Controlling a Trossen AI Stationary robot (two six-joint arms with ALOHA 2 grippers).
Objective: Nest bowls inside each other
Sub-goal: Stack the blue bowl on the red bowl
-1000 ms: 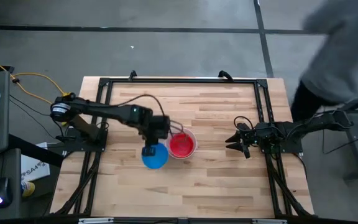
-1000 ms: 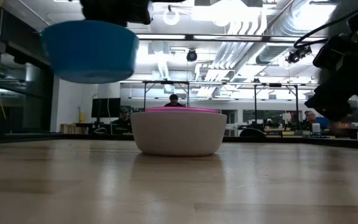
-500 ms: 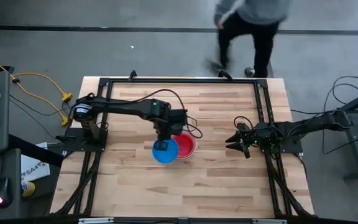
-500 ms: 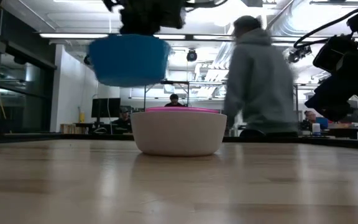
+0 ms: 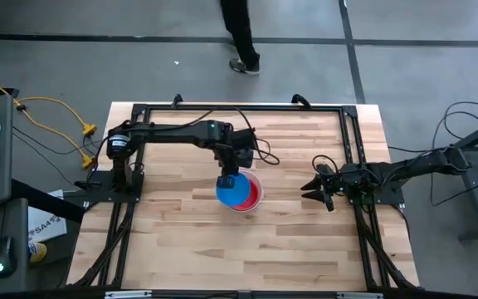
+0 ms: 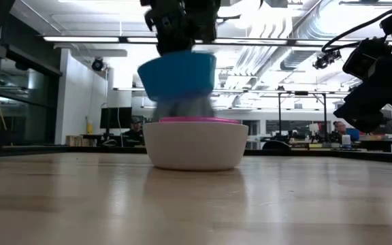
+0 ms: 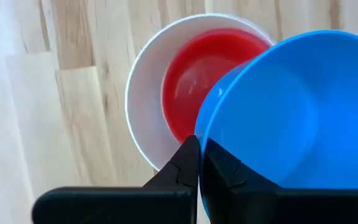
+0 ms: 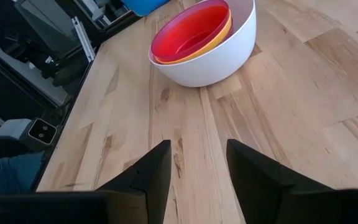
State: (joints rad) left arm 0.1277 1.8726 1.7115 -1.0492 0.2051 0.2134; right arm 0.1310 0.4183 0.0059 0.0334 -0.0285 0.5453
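A white bowl (image 5: 258, 202) stands on the wooden table near its middle, with a yellow bowl (image 8: 199, 52) and a pink-red bowl (image 7: 194, 74) nested inside it. My left gripper (image 7: 199, 163) is shut on a blue bowl (image 5: 233, 190), which hangs above the stack's left part; the low view shows the blue bowl (image 6: 177, 75) just over the white bowl (image 6: 196, 144). My right gripper (image 8: 197, 168) waits open, low over the table's right side (image 5: 314, 189), its fingers pointing at the stack. The purple bowl is hidden. My left gripper pinches the blue bowl's rim (image 7: 202, 142) between its two fingers, one inside the bowl and one outside. The fingers come from above, slanting down. The bowl hangs below them, mouth up, lifted clear of the stack.
Black frame rails (image 5: 239, 108) run along the table's far, left and right sides. A person's legs (image 5: 241, 33) pass on the floor beyond the far edge. Bare wood lies toward the near edge (image 5: 239, 249).
My left gripper has carried the blue bowl toward the table's right edge, from beside the white bowl's left to above the stack, staying shut. The stack has kept still. A person has walked past beyond the far edge, from right to left.
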